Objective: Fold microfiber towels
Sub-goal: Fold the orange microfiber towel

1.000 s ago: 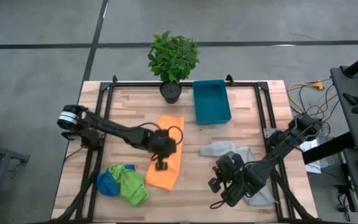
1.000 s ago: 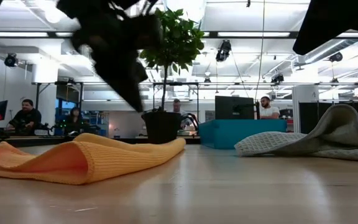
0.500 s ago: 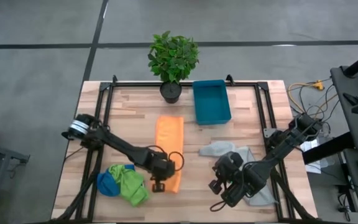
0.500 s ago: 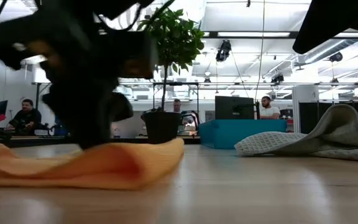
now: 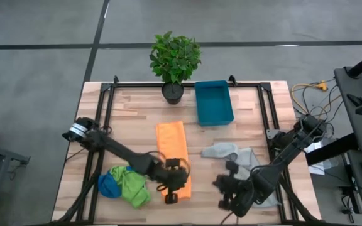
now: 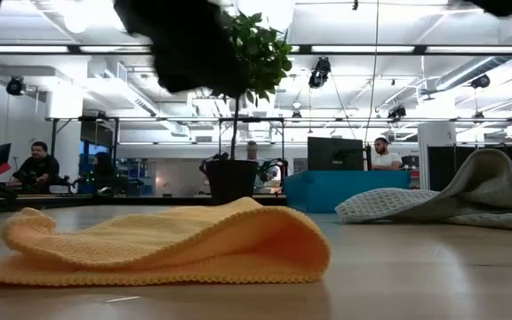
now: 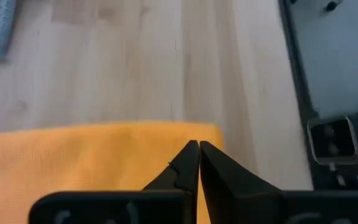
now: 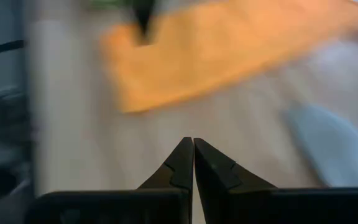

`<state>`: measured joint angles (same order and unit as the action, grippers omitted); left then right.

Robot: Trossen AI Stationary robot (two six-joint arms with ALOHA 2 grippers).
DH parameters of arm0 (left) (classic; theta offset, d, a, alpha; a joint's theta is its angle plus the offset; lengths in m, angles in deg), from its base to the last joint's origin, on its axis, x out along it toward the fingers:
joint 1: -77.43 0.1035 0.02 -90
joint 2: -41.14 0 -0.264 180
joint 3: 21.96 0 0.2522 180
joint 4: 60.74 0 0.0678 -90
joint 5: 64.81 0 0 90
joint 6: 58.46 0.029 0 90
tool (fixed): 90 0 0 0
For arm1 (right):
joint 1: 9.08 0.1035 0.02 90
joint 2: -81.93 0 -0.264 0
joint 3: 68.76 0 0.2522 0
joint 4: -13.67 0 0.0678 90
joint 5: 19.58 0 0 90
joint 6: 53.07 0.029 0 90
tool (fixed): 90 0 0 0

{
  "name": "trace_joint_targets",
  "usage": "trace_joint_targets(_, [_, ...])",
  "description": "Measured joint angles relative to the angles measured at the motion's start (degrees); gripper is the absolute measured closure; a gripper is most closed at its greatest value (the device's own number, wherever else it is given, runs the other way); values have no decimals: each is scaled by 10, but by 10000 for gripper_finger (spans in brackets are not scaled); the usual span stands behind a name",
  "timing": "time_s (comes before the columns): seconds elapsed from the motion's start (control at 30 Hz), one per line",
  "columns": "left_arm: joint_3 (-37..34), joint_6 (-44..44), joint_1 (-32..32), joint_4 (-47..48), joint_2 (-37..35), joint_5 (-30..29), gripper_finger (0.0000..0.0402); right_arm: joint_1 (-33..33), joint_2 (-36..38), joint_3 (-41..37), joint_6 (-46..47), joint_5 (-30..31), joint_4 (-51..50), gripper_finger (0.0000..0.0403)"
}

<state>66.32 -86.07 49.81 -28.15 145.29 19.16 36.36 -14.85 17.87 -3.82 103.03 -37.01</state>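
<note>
The orange towel (image 5: pixel 171 154) lies on the table as a narrow strip, doubled over, with a rounded fold facing the low view (image 6: pixel 300 244). My left gripper (image 5: pixel 171 197) is shut and hangs above the towel's near end, clear of it (image 7: pixel 199 144). My right gripper (image 5: pixel 226 204) is shut above bare table near the front edge (image 8: pixel 193 140), beside the pale grey towel (image 5: pixel 244 157). That towel lies crumpled at the right (image 6: pixel 452 200). The lime green towel (image 5: pixel 132 186) and the blue towel (image 5: pixel 109 185) lie bunched together at the near left.
A teal plastic bin (image 5: pixel 213 102) and a potted plant (image 5: pixel 175 59) stand at the table's far edge. A black frame (image 5: pixel 105 107) runs along the left, right and far sides. People sit in the room beyond the table (image 6: pixel 38 164).
My left gripper has gone toward the table's near edge and a little right along the orange towel, dipped onto it, then risen clear. The towel's near end has shifted right and nearer, leaving the strip at a different slant. My right gripper has gone a little toward the near edge.
</note>
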Motion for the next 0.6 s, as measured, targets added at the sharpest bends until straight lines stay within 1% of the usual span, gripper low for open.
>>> trace_joint_targets(0.07, [-4, -1, -29, 24, -11, -41, 402, -1, 1, -7, -57, -40, 65, 394])
trace_joint_targets(0.13, [-8, -7, -61, 35, -17, -75, 402, -9, 5, -22, -77, -64, 80, 394])
trace_joint_targets(0.2, [-11, -22, -96, 39, -20, -102, 402, -20, 13, -50, -94, -88, 127, 394])
trace_joint_targets(0.27, [-10, -51, -131, 35, -20, -114, 402, -31, 26, -91, -105, -121, 211, 394])
trace_joint_targets(0.37, [-13, -97, -178, 36, -20, -135, 402, -48, 34, -167, -109, -190, 396, 394])
trace_joint_targets(0.4, [-17, -109, -192, 37, -20, -149, 402, -52, 34, -193, -110, -203, 452, 394])
trace_joint_targets(0.47, [-22, -121, -213, 42, -20, -174, 402, -63, 29, -232, -111, -211, 553, 394])
trace_joint_targets(0.5, [-27, -123, -221, 44, -20, -187, 402, -68, 29, -248, -120, -209, 582, 394])
trace_joint_targets(0.6, [-44, -105, -228, 46, -20, -198, 402, -86, 29, -272, -160, -205, 593, 394])
